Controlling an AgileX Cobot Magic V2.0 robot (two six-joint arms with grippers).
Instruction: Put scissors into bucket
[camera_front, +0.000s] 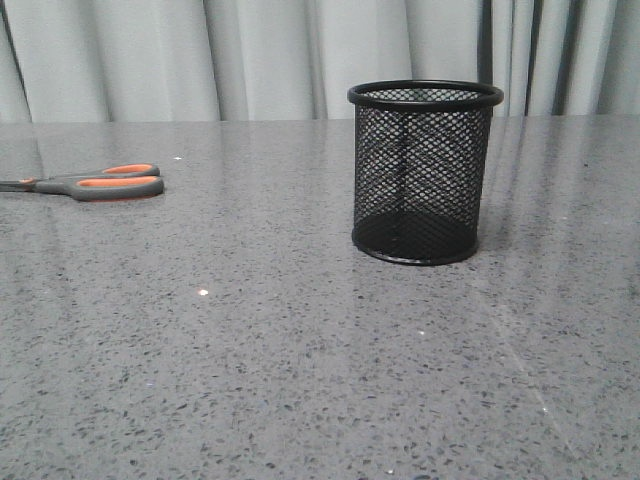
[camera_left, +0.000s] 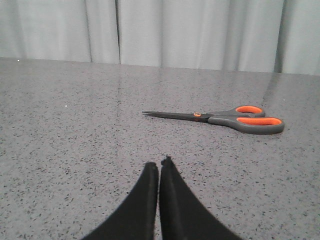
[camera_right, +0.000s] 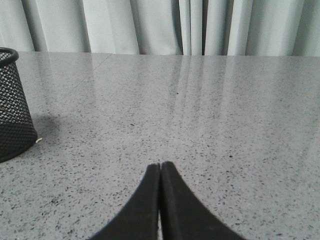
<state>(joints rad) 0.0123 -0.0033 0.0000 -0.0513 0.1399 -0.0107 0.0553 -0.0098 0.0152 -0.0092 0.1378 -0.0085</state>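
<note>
The scissors (camera_front: 95, 183) lie flat on the table at the far left, dark grey handles with orange linings towards the middle, blades running off the left edge. They show whole in the left wrist view (camera_left: 225, 118), closed, ahead of my left gripper (camera_left: 159, 162), which is shut and empty and well short of them. The black mesh bucket (camera_front: 422, 172) stands upright right of centre, empty as far as I can see. Its side shows at the edge of the right wrist view (camera_right: 12, 107). My right gripper (camera_right: 160, 164) is shut and empty, apart from the bucket.
The grey speckled table (camera_front: 300, 360) stretches to a pale curtain (camera_front: 250, 55) along its far edge. Neither arm shows in the front view.
</note>
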